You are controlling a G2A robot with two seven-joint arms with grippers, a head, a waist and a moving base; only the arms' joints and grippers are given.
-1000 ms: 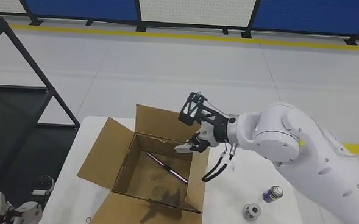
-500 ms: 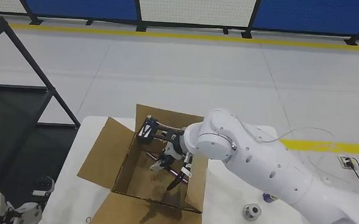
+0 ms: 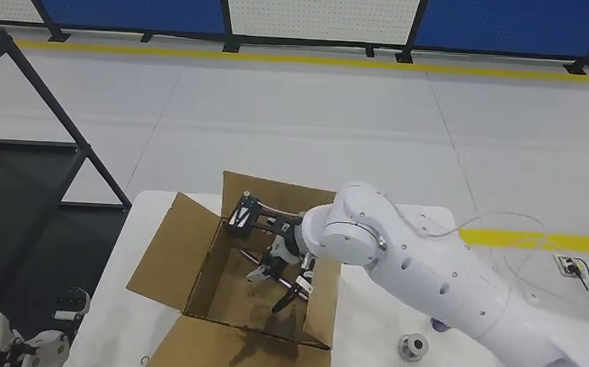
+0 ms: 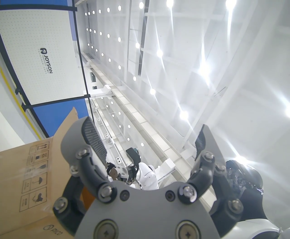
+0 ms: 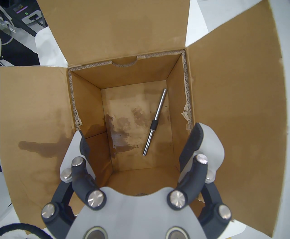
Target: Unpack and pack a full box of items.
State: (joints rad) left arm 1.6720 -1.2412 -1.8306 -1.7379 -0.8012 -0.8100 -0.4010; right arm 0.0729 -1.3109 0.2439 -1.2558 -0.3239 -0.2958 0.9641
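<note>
White counter (image 3: 112,319) carries the open cardboard box (image 5: 126,74); a metal rod (image 5: 155,123) lies on its floor. Right pincer (image 5: 138,131) hangs over the box mouth, spread wide, empty. Left pincer (image 4: 145,125), beside the box's outer wall, gapes empty.

The cardboard box (image 5: 226,90) is matt brown corrugated board, its floor blotched with darker stains and its cut rims frayed. The rod (image 5: 158,111) inside is polished, glossy metal with a matt black band. The right gripper (image 5: 138,132) has rough dark pads (image 5: 192,140) on smooth pale shells.
</note>
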